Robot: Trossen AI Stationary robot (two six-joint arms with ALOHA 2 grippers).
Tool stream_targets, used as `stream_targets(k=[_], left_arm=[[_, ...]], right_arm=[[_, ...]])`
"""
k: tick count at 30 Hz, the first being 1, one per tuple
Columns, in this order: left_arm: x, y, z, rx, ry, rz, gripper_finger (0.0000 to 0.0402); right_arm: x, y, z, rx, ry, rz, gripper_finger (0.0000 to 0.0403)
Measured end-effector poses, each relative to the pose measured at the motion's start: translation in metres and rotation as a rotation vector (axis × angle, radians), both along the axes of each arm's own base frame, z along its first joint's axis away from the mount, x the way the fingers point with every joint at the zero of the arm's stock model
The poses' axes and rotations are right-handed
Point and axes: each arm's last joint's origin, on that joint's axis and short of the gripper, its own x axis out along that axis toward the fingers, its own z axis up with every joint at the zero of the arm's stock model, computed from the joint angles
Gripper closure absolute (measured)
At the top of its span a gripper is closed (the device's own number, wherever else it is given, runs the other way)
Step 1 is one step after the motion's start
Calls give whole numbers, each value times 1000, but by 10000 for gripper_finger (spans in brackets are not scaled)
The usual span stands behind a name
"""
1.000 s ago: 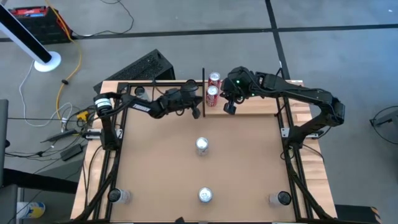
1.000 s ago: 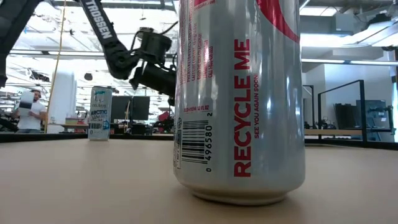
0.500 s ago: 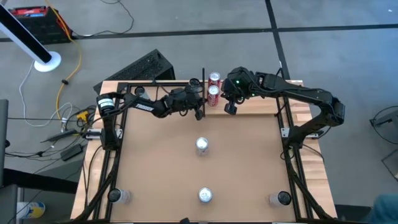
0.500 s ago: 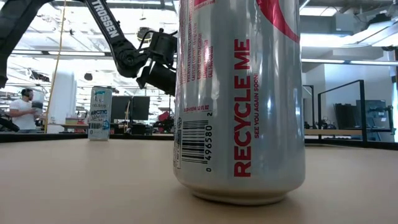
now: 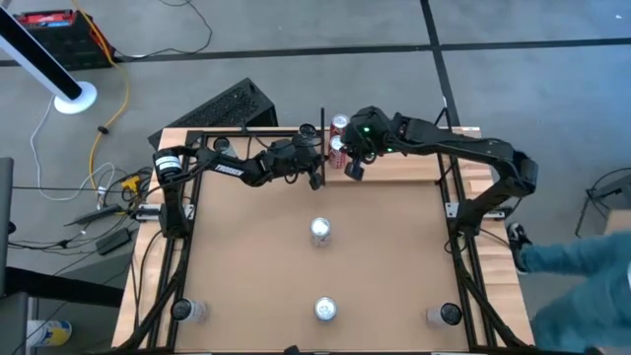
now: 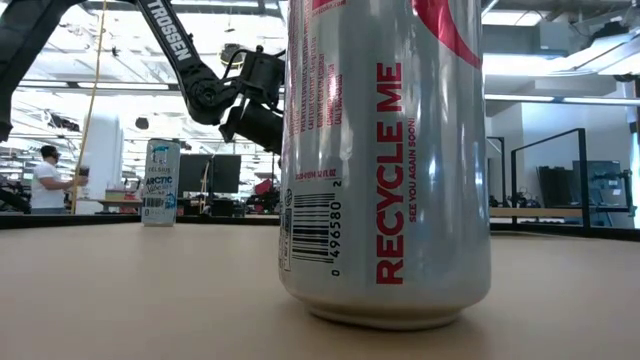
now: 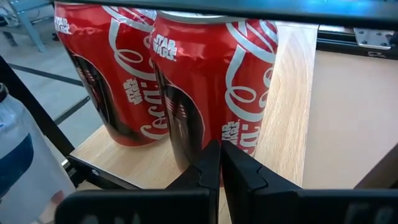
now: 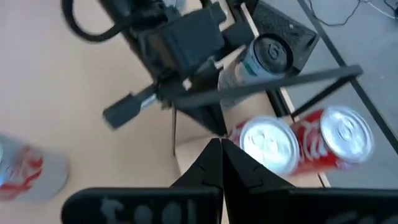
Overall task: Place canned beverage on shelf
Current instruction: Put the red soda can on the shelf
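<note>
Two red cans (image 5: 337, 148) stand upright side by side on the shelf (image 5: 394, 168), just past its black bar. My left tool (image 5: 315, 177) and right tool (image 5: 352, 170) flank the nearer can, both clenched and empty. Five silver or whitish cans (image 5: 320, 231) wait on the tabletop (image 5: 256, 266).

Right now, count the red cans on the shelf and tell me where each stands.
2. The front red can stands on the shelf by its black upright bar. The back red can stands beside it, closer to the table's far edge. No others seem hidden.
</note>
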Motion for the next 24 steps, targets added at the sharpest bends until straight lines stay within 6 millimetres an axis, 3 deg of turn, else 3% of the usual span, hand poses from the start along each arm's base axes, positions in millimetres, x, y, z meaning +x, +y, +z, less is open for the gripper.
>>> stream_targets(k=[5,13,24], left_arm=[[2,-6,0,-2,5,-15,401],[0,-14,7,38,24,13,401],[-25,-23,25,60,36,46,401]], right_arm=[[14,-20,-23,12,32,-36,384],[18,-45,-36,14,21,-79,384],[23,-59,-37,-1,-54,-75,384]])
